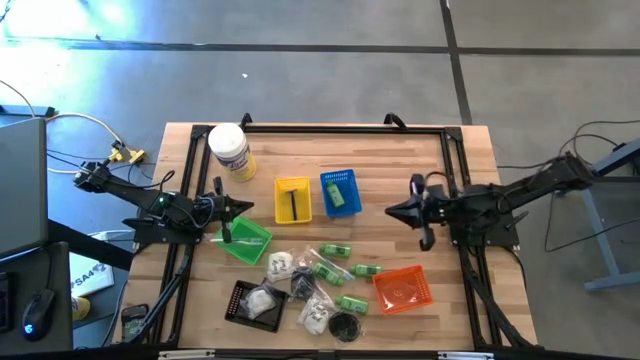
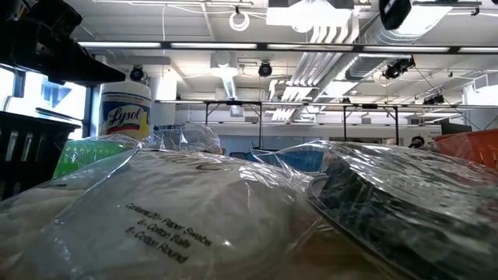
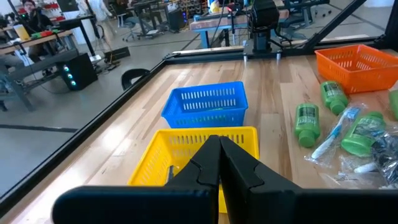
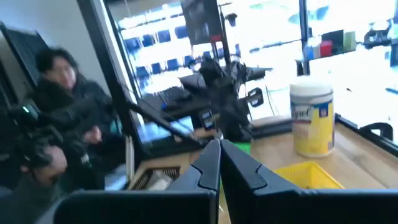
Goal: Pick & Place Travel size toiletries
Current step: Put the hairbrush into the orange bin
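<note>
The toiletries lie loose on the table's near middle: green bottles point(image 1: 335, 250) point(image 3: 306, 121), clear packets with white contents point(image 1: 281, 265) point(image 2: 156, 225), a long thin packet point(image 3: 336, 134) and a round black piece point(image 1: 345, 326). One green bottle point(image 1: 339, 198) lies in the blue basket, a black piece point(image 1: 293, 203) in the yellow basket, and a clear packet point(image 1: 262, 300) on the black tray. My left gripper point(image 1: 243, 208) point(image 3: 219, 142) hovers shut over the green basket's far edge. My right gripper point(image 1: 392, 212) point(image 4: 219, 146) hangs shut right of the blue basket. Both are empty.
A green basket point(image 1: 246, 241), yellow basket point(image 1: 292, 186), blue basket point(image 1: 340, 180), orange basket point(image 1: 402, 288) and black tray point(image 1: 238, 298) ring the pile. A big white jar with a yellow label point(image 1: 230, 150) point(image 2: 124, 113) stands at the far left corner. A person sits beyond the table's left side point(image 4: 56, 106).
</note>
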You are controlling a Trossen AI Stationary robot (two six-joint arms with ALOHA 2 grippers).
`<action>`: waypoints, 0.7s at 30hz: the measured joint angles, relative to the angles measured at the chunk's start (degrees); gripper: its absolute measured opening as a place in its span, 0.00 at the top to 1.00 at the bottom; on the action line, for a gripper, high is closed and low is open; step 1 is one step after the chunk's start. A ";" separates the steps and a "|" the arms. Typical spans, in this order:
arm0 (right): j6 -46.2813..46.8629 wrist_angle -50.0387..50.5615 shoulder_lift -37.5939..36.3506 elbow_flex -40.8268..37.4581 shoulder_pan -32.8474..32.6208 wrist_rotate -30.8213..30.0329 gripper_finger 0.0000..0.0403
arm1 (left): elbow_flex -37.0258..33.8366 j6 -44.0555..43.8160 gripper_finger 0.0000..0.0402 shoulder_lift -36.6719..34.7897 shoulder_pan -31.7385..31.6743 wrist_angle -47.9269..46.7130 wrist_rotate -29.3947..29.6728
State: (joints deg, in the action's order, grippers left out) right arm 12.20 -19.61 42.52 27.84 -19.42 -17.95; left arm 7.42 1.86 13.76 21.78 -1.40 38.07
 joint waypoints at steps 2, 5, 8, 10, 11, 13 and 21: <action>-0.43 -3.23 -2.14 -4.06 0.01 0.23 0.99 | 0.00 0.84 1.00 -0.02 -0.01 0.08 0.21; -0.41 -7.31 -3.41 -9.42 0.04 0.16 0.99 | 0.00 0.88 1.00 -0.02 -0.02 0.06 0.28; -1.28 -13.43 -3.52 -14.22 0.04 0.08 0.99 | 0.00 0.88 1.00 -0.02 -0.02 0.06 0.24; -1.90 -15.99 -3.53 -16.55 0.04 0.07 0.99 | 0.00 0.88 1.00 -0.02 0.00 0.12 0.19; -2.09 -16.46 -3.48 -17.31 0.04 0.05 0.99 | 0.00 0.88 1.00 -0.02 0.00 0.29 0.13; -2.73 -17.29 -3.49 -18.23 0.04 -0.10 0.99 | 0.00 0.88 1.00 0.00 -0.01 0.72 0.05; -3.42 -17.11 -3.49 -18.63 0.04 0.06 1.00 | 0.00 0.89 1.00 0.00 -0.01 2.38 0.04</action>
State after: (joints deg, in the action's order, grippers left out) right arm 8.78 -36.72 39.03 9.21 -19.38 -17.89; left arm 7.42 2.75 13.76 21.77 0.97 38.11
